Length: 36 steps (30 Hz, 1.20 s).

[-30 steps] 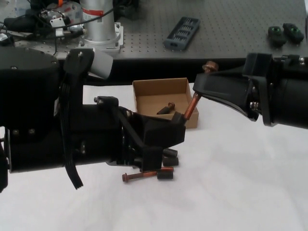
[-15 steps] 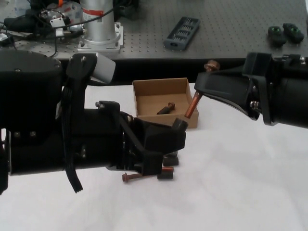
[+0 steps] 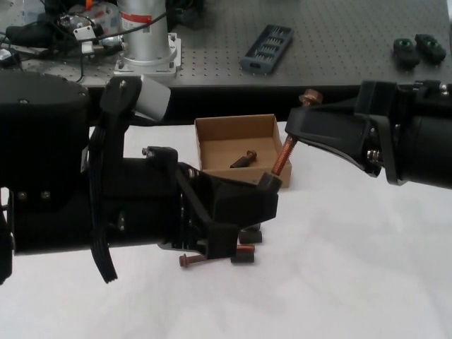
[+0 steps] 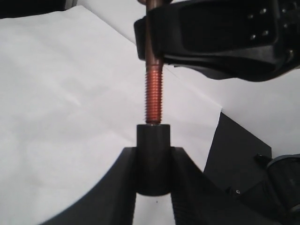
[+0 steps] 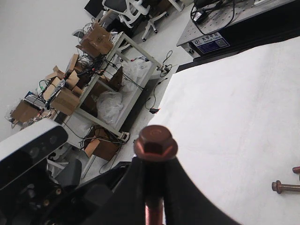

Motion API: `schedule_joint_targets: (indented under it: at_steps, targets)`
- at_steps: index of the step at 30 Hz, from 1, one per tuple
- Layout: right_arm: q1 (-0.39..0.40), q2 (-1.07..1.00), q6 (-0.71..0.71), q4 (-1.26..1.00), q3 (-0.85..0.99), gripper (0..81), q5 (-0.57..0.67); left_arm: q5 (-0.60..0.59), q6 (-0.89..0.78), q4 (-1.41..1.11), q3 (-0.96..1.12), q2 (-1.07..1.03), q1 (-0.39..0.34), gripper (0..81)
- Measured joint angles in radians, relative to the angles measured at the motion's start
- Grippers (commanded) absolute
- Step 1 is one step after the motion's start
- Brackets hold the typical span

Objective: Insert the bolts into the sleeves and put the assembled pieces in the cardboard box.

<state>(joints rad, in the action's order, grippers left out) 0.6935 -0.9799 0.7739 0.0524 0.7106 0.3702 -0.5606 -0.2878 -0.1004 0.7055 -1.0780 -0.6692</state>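
Observation:
My left gripper (image 4: 153, 173) is shut on a short black sleeve (image 4: 153, 154), held upright with its open end up; the same sleeve (image 3: 267, 181) sits just in front of the cardboard box (image 3: 240, 131). My right gripper (image 5: 151, 178) is shut on a copper bolt (image 5: 155, 143) just under its hex head. The bolt (image 4: 153, 93) hangs with its threaded tip touching the sleeve's mouth. In the high view the bolt (image 3: 284, 157) slants down from the right gripper (image 3: 300, 131) to the sleeve. One assembled piece (image 3: 244, 158) lies inside the box.
On the white cloth under the left arm lie a loose bolt (image 3: 205, 258) and a few black sleeves (image 3: 248, 236). Another loose bolt (image 5: 285, 187) lies on the cloth. Behind the cloth, a metal post base (image 3: 145, 42) and a black tray (image 3: 267, 46) stand on the perforated bench.
The left gripper first pulled the sleeve down off the bolt tip, then brought it back to the right and up until its mouth meets the tip. The right arm stayed still.

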Motion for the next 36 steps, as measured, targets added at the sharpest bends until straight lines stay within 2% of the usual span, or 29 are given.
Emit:
schedule_joint_targets:
  at_steps: [24,36]
  targets:
    - [0.000,0.000,-0.002,-0.013,0.000,1.9,0.058,0.002,0.000,-0.106,-0.004,0.000,0.000,0.6]
    - [-0.006,0.000,-0.088,0.022,0.006,1.9,0.129,0.003,0.007,-0.137,-0.010,0.000,0.000,0.6]
